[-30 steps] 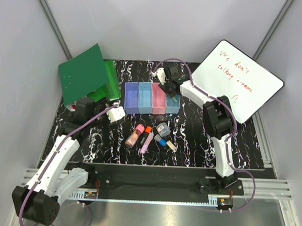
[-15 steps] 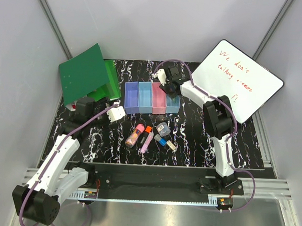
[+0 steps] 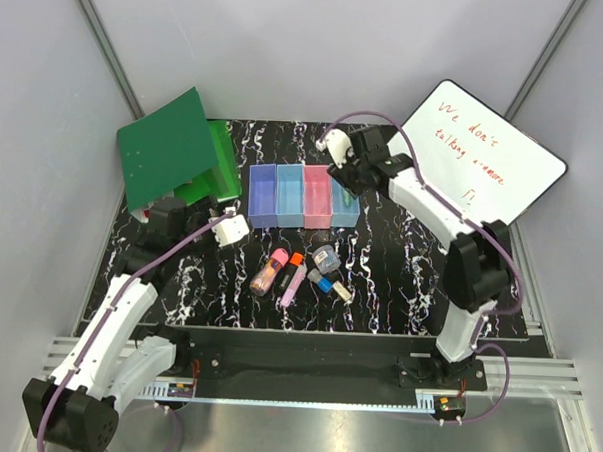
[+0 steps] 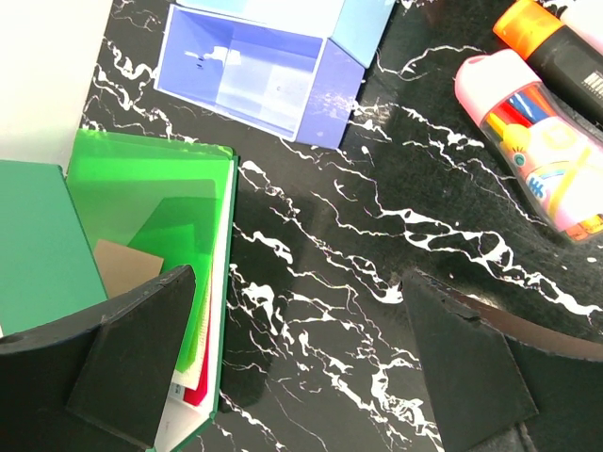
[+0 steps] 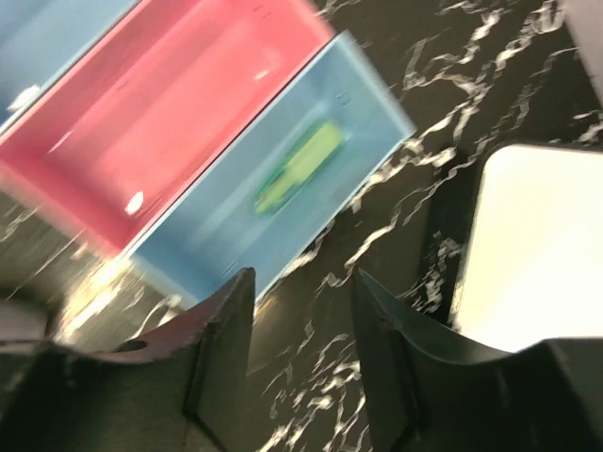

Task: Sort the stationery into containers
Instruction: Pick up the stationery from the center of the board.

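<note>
The containers are four joined bins: purple-blue (image 3: 263, 196), light blue (image 3: 291, 196), pink (image 3: 318, 195) and light blue (image 3: 342, 210). A green highlighter (image 5: 300, 166) lies in the right-hand light blue bin (image 5: 283, 179). On the table in front lie a pink marker (image 3: 269, 271), an orange-capped marker (image 3: 293, 278), a round grey piece (image 3: 326, 257), a blue piece (image 3: 322, 282) and a black piece (image 3: 341, 293). My right gripper (image 3: 342, 176) is open and empty, above the back part of that bin (image 5: 301, 311). My left gripper (image 3: 231, 228) is open and empty, left of the markers (image 4: 301, 358).
A green folder (image 3: 174, 155) stands at the back left, close to my left finger (image 4: 141, 245). A whiteboard with red writing (image 3: 479, 164) leans at the back right and shows beside my right gripper (image 5: 537, 245). Grey walls close in the sides.
My right gripper has risen higher above the right-hand light blue bin, and its arm has swung out to the right. The left arm has barely moved.
</note>
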You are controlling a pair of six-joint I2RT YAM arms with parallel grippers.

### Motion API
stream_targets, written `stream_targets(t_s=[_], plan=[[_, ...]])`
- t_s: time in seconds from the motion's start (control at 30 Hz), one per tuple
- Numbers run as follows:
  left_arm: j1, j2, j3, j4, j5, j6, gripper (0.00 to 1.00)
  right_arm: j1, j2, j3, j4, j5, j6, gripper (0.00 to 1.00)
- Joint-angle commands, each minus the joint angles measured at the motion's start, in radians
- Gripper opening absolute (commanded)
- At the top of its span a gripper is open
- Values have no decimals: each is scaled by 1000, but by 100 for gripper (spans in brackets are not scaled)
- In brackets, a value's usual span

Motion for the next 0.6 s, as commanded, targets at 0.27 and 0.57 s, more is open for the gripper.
stream_targets(t_s=[0.27, 0.57], plan=[[-5, -21, -6, 43, -25, 9, 99, 65, -309, -369, -220, -322, 56, 53], [-5, -21, -1, 38, -39, 30, 99, 140, -309, -475, -191, -339, 120, 52]])
